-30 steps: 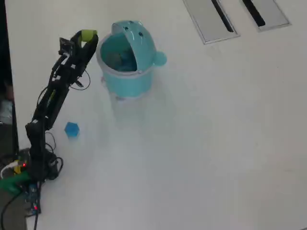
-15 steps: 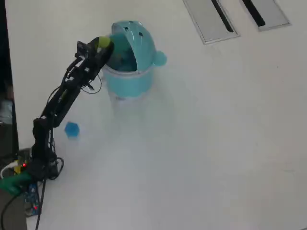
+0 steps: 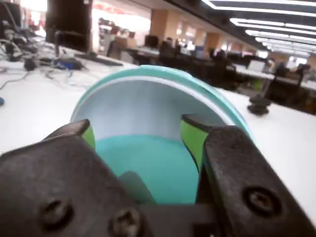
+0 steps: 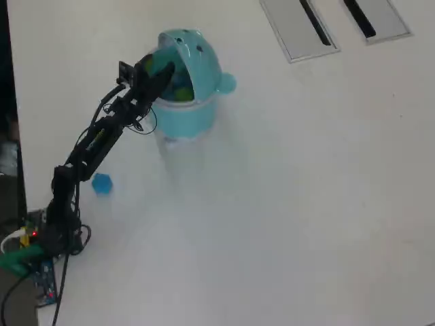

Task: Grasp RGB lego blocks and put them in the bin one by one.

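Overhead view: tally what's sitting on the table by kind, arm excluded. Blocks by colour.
Blue block: 1
Teal bin: 1
Grey slot panels: 2
Total: 4

A smooth white tabletop (image 4: pixel 292 204) fills the overhead view, with two grey rectangular slotted panels (image 4: pixel 297 27) set into its far edge. The wrist view shows a blurred open-plan office beyond: long ceiling light strips (image 3: pixel 256 22), orange-brown columns (image 3: pixel 159 23) and dark desks (image 3: pixel 207 61).
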You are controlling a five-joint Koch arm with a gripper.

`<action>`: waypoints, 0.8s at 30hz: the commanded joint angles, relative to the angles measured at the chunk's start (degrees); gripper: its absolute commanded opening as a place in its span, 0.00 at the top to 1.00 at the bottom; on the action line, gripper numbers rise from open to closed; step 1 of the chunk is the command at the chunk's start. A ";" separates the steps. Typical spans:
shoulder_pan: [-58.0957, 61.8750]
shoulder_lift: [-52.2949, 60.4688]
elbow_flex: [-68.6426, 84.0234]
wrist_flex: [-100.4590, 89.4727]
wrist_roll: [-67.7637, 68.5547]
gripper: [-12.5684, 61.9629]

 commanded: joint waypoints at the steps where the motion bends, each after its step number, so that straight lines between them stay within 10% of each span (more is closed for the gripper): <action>1: -0.09 4.39 -2.02 -4.39 -0.18 0.39; 24: -4.66 49.31 57.74 -4.48 0.26 0.39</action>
